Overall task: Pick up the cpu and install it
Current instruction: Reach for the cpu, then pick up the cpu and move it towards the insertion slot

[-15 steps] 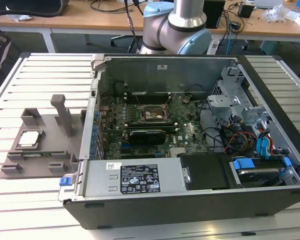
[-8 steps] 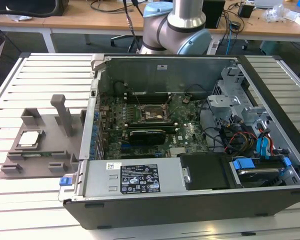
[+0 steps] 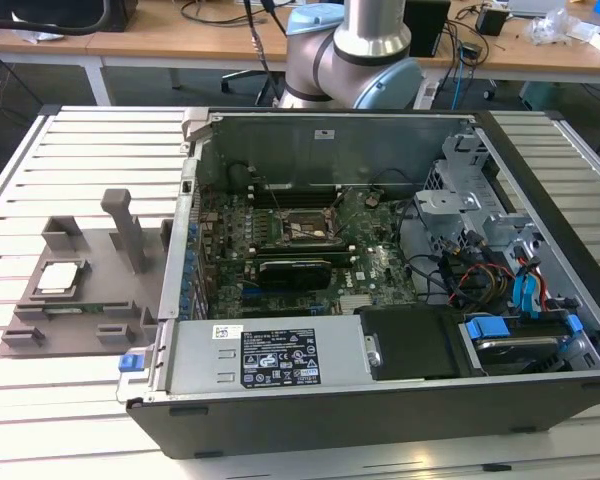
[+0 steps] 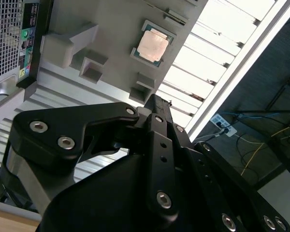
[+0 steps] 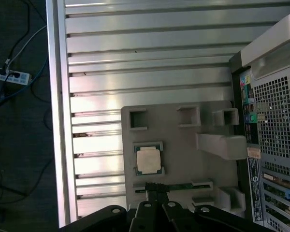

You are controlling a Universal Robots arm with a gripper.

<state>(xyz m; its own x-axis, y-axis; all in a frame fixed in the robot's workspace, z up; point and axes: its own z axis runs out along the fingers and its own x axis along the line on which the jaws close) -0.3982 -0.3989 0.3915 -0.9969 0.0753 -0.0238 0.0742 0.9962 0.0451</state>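
First wrist view: cpu (image 5: 149, 160) lies in grey tray (image 5: 183, 154) beside computer case (image 5: 275, 145); tool (image 5: 155, 186) closed, empty, apart.

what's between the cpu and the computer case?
In the exterior view, a tall upright post on the grey tray stands between the cpu and the computer case.

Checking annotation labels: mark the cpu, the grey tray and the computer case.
cpu (image 5: 149, 160), first wrist view, middle of its metal top.
grey tray (image 5: 181, 145), first wrist view, bare floor beside the cpu.
computer case (image 3: 380, 415), exterior view, dark outer side wall.
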